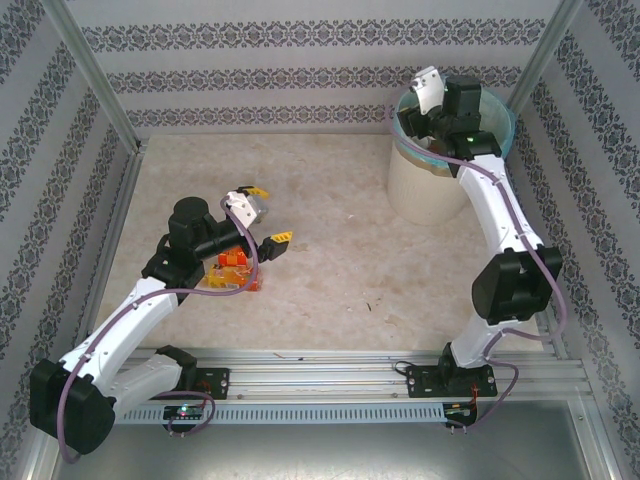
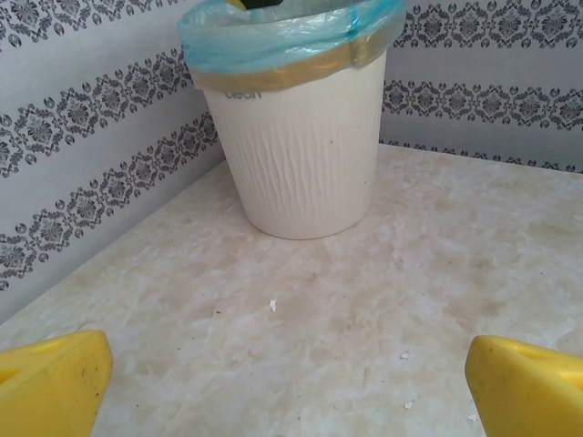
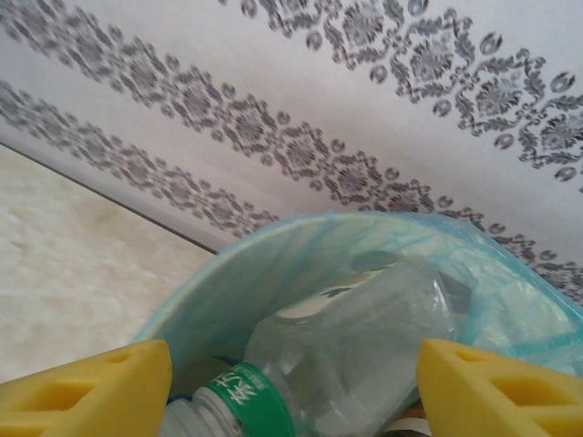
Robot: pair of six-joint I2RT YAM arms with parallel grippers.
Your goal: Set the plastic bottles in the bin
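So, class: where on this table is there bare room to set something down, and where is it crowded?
Bare: the middle of the table between the left gripper and the bin; the far-left corner. Crowded: the orange-labelled bottles under the left arm; the bin mouth, with the right gripper above a clear bottle.

bottles [image 1: 235,265] partly under left arm [image 1: 130,320], bin [image 2: 296,155] rim cropped
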